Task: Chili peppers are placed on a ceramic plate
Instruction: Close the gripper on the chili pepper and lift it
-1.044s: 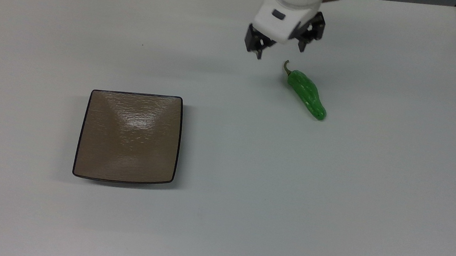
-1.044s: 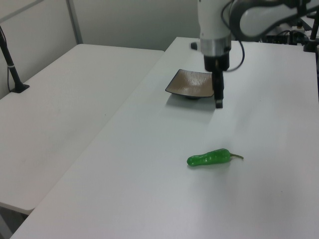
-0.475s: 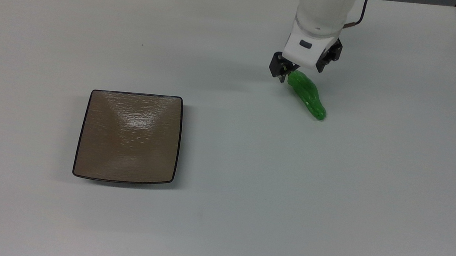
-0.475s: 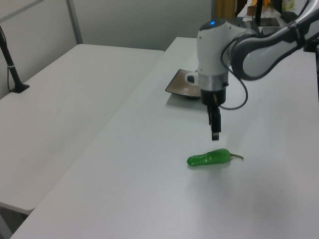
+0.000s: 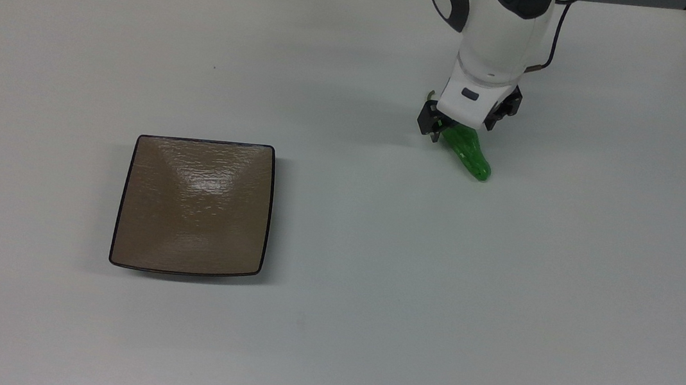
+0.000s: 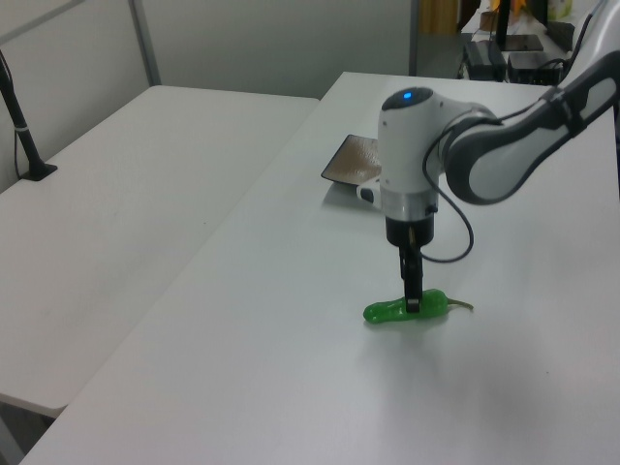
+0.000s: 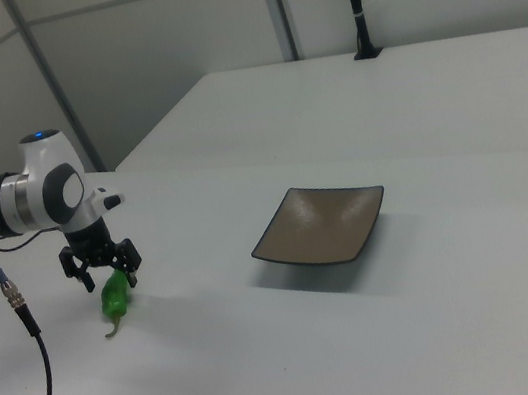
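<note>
The gripper (image 5: 461, 130) hangs low over the stem end of the pepper (image 5: 471, 156), fingers spread, one on each side of the pepper's body. In the top view the two dark fingertips sit at about 10 o'clock and 2 o'clock of the green body, with the wrist housing covering the upper part of the pepper. Whether the pads touch it cannot be told.

The pepper lies flat on the white table (image 5: 371, 286), running in the top view from the gripper towards 5 o'clock, its blunt tip free. A sliver of stem shows at the housing's 9 o'clock edge. In the left view the pepper (image 6: 387, 312) lies across the frame, stem at 3 o'clock, and the gripper (image 6: 412, 300) comes straight down onto its middle. In the right view the pepper (image 7: 114, 299) sits under the gripper (image 7: 102, 269), its stem trailing towards 6 o'clock.

The plate (image 5: 194, 206) rests on the table well apart from the pepper, at about 8 o'clock of it in the top view. In the left view the plate (image 6: 349, 160) lies beyond the arm, partly hidden by it; in the right view the plate (image 7: 319, 224) is at 3 o'clock of the gripper. Nothing lies on the plate.
</note>
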`<action>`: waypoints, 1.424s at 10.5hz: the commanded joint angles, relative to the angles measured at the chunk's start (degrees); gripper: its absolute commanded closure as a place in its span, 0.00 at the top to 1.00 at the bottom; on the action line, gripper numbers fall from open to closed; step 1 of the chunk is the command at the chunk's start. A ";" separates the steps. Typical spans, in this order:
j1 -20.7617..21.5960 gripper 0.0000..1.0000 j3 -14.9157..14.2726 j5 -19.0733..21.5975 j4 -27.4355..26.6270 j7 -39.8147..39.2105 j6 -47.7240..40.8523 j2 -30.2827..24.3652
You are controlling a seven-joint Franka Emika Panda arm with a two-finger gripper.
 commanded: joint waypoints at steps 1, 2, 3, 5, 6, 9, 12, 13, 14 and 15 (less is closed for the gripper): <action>0.99 1.00 -0.25 -1.67 -1.52 1.70 2.10 0.66; 0.99 1.00 -0.25 -3.16 -2.40 1.52 2.18 1.01; 0.99 0.92 -0.16 -5.87 -3.19 1.52 2.19 1.36; 0.99 0.55 0.02 -6.51 -3.20 1.43 2.01 1.36; 0.90 0.36 0.10 -6.51 -3.11 1.52 1.84 1.36; 0.90 0.00 0.10 -6.51 -2.85 1.61 1.40 1.01; 0.29 0.00 0.10 -6.16 -2.76 1.78 1.04 -1.70; 0.02 0.00 0.10 -6.16 -2.50 1.78 -1.31 -3.10; -1.02 0.00 0.10 -5.98 -1.10 1.70 -3.85 -4.68; -2.16 0.00 0.10 -5.63 -0.65 1.61 -6.14 -6.53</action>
